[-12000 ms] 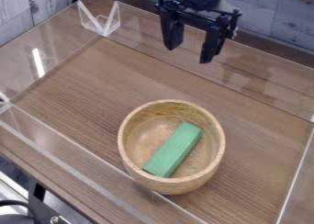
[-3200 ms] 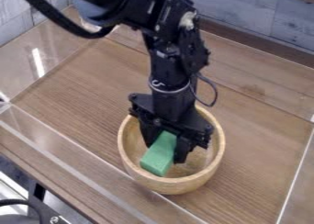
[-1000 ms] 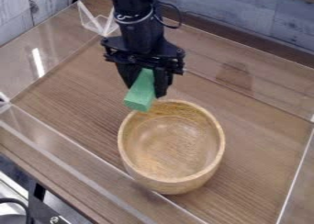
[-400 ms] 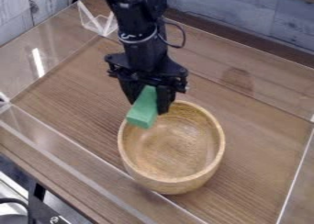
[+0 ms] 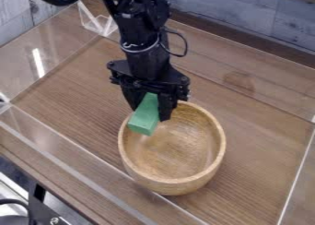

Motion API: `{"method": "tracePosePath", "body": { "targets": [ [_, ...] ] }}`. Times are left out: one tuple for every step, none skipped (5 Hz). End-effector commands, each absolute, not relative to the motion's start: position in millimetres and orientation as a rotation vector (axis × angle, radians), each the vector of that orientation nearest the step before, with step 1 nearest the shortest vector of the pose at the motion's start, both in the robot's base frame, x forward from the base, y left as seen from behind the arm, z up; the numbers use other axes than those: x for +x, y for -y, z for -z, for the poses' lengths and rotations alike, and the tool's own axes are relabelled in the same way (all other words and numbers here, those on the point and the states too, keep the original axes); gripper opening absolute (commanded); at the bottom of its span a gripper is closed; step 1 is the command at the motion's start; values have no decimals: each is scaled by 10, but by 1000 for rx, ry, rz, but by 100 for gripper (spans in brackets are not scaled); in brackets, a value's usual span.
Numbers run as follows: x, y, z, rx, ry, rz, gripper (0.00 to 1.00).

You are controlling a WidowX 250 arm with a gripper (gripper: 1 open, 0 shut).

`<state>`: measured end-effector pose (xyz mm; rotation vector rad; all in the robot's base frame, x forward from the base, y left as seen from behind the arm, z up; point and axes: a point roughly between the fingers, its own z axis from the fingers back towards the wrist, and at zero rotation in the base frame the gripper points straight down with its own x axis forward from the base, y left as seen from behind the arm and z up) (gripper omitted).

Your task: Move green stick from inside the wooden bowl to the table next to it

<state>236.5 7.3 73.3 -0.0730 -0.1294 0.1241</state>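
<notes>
One raised camera looks steeply down across the table (image 5: 74, 100) from its near corner.

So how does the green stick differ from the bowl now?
The green stick is bright green, narrow and tilted, held in the shut gripper above the rim; the bowl is tan, round, far wider and rests on the table. The bowl is empty; the stick is out of it.

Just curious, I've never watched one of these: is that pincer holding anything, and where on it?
Yes. The pincer grips the green stick around its middle; the rest hangs over the wooden bowl's rim.
</notes>
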Motion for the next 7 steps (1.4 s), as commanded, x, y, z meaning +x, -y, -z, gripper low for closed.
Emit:
{"method": "tracePosePath", "body": {
  "targets": [
    [2387,-262,-786,-54,159,-127,0],
    [2366,-458,-768,-35,156,-137,0],
    [2330,-740,-731,-15,157,-130,0],
    [2275,-1031,-693,-4,158,-113,0],
    [2222,-1231,-654,1,158,-98,0],
    [2220,-1272,-568,4,152,-102,0],
    [2216,-1286,-486,5,147,-104,0]
  ]
}}
